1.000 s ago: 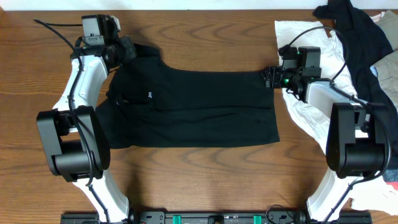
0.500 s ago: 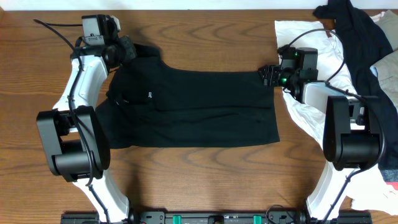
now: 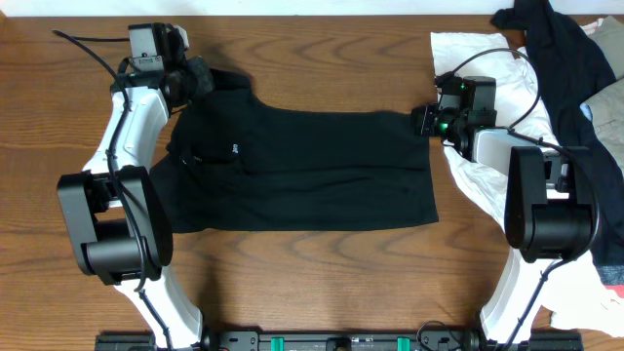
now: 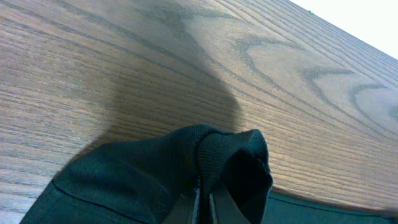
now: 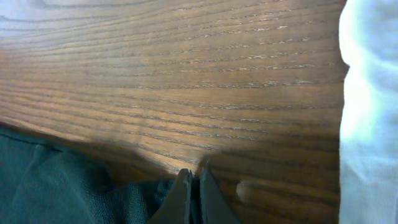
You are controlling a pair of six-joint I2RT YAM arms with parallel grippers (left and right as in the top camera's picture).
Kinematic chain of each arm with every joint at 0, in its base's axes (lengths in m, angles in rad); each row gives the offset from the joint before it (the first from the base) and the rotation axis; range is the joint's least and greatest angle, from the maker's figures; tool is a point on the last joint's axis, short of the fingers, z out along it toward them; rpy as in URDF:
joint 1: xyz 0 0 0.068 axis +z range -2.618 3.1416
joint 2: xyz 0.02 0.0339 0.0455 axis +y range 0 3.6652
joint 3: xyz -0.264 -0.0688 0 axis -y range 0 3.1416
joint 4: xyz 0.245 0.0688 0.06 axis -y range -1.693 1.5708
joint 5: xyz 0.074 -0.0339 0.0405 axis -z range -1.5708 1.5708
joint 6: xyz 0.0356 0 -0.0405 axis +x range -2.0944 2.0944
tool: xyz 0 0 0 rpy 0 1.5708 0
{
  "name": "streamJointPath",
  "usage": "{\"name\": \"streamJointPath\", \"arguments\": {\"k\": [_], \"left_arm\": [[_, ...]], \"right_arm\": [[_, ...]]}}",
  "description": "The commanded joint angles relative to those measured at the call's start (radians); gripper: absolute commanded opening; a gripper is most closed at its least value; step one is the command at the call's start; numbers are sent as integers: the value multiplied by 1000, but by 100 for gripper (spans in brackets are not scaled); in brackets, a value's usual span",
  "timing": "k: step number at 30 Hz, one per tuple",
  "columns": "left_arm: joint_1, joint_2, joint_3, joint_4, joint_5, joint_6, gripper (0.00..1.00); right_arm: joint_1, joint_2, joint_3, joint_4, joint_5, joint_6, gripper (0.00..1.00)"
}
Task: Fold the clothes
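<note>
Polo shirt: your polo shirt (image 3: 312, 171) lies folded in half lengthwise across the middle of the surface (image 3: 322, 283), collar end toward 9 o'clock, hem toward 3 o'clock, the white logo (image 3: 235, 150) facing up.
Done: the shirt is folded once, lengthwise; both far corners are taken up, which I judge to be the start of the next fold.
Left: the remaining folds, likely beginning with the 12 o'clock edge brought over toward 6 o'clock.
Left tool: your left tool (image 3: 200, 78) sits at 10 o'clock, closed tight with a bunched ridge of the shirt's sleeve or shoulder fabric pinched in it.
Right tool: your right tool (image 3: 421, 119) sits at 2 o'clock on the hem corner, jaws pressed together; dark fabric runs right up to them, so it looks like a thin pinch of the hem.
Nearby: the white cloth (image 3: 487, 185) lies just beside the hem at 3 o'clock; the other black garment (image 3: 561, 58) is heaped at 1 o'clock, apart from the shirt.
Change: a second ago your right tool's jaws stood apart at the hem; now they are together. The shirt and your left tool have not shifted.
</note>
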Motion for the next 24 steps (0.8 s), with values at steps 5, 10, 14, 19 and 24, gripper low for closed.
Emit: {"name": "streamJointPath", "arguments": {"k": [5,10,14,19,24], "left_arm": [[1,-42,5,-16,-8,21,6],[1,-127,5,-79,-9,32,6],[2,-180,5,-169,-9,32,6],[24,-214,5,-298,-9,32,6],[71,-233,5,-434,-9,32,6]], "right_arm": [[-33,-16,-5,-27,-4,38,1],[-38,-95,-2,-75,-4,46,1],[-38,-163,1,-166,-5,46,1],[-38,-253,1,-317,-16,45,1],[-38,-327,1,-452,-19,22,1]]}}
